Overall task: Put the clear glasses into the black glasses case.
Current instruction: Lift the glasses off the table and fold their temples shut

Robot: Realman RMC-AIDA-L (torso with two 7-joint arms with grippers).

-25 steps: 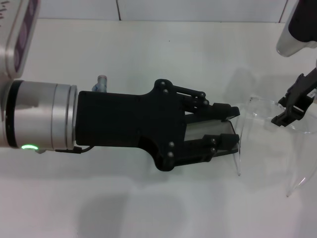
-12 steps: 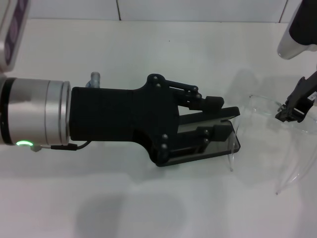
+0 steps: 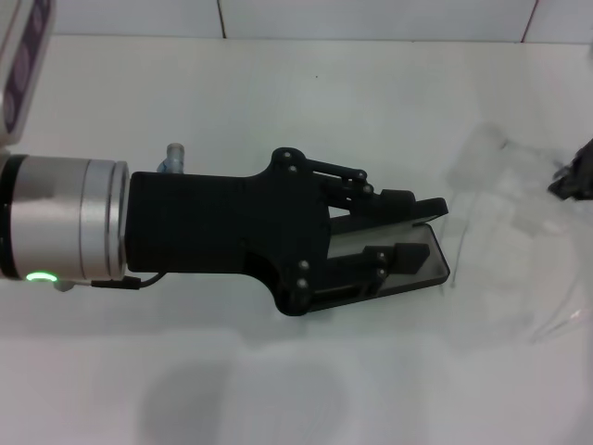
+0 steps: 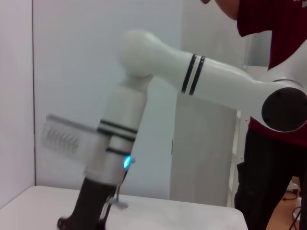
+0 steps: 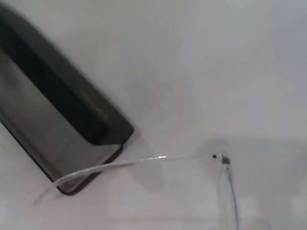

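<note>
The black glasses case (image 3: pixel 438 257) lies open on the white table, grey lining up. My left gripper (image 3: pixel 412 230) reaches in from the left and is part open above the case. The clear glasses (image 3: pixel 505 199) hang blurred to the right of the case, held by my right gripper (image 3: pixel 576 176), of which only a black tip shows at the right edge. In the right wrist view one clear arm of the glasses (image 5: pixel 120 164) crosses the end of the case (image 5: pixel 72 105).
A small grey-blue cylinder (image 3: pixel 174 156) stands by my left wrist. The table's back edge meets a tiled wall. The left wrist view shows my white right arm (image 4: pixel 192 76) and a person in a red shirt (image 4: pixel 273 28) behind it.
My right gripper has moved up and to the right, almost out of the head view, taking the glasses with it. My left gripper has shifted slightly left while staying above the case.
</note>
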